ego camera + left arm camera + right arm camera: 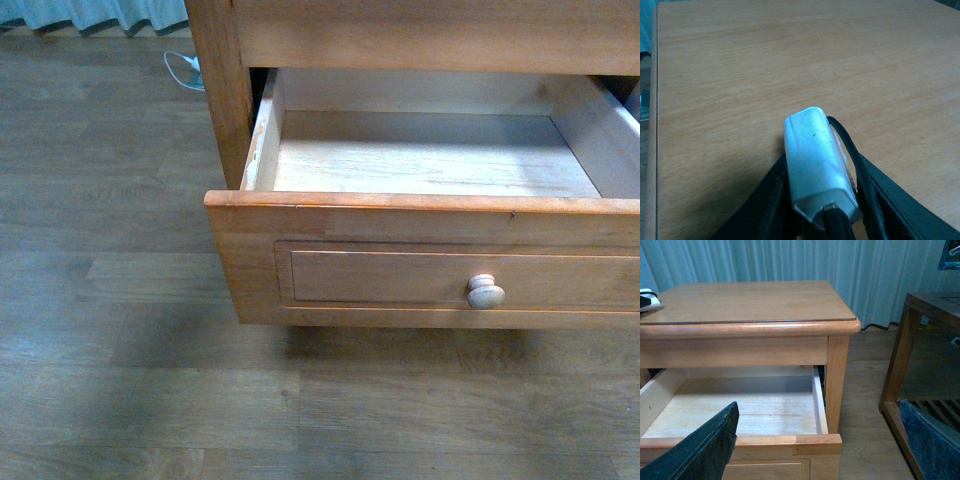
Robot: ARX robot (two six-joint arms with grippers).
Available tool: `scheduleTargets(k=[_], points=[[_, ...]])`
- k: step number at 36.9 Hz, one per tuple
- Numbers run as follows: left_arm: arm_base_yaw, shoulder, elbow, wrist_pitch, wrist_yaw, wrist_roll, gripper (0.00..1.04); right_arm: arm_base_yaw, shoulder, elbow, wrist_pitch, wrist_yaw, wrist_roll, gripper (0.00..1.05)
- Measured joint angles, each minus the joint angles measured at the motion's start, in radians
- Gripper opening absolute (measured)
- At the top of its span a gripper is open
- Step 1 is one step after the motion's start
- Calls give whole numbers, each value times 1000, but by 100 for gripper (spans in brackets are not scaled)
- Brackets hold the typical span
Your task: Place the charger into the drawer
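The charger (812,150) is seen lying on the table (790,60), lodged between the two black fingers (767,205) of the left hand (822,172). Its long side is aligned with them, so that its flat flanks are offered to the pads. Its black cable (849,142) is looped along the side nearer one finger, and is thus gathered inside the hand rather than left trailing. One finger is seen against the block, but a sliver of wood shows on the cable side, so it cannot be told whether the hand is clenched on it. Only table top is seen ahead of the fingertips.

The drawer (400,225) is pulled well out below and ahead of the right hand (818,407), its pale inside exposed to receive the block. That hand is held released, with its fingers spread wide, and is judged to be parked clear of the drop path.
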Motion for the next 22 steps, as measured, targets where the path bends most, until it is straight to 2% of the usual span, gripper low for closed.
scheduleTargets(k=[6, 22], points=[[-3, -24, -21, 5, 8, -3, 26, 0, 0, 0, 0, 0, 0, 96], [-68, -288, -293, 35, 122, 0, 25, 0, 0, 0, 0, 0, 0, 96]])
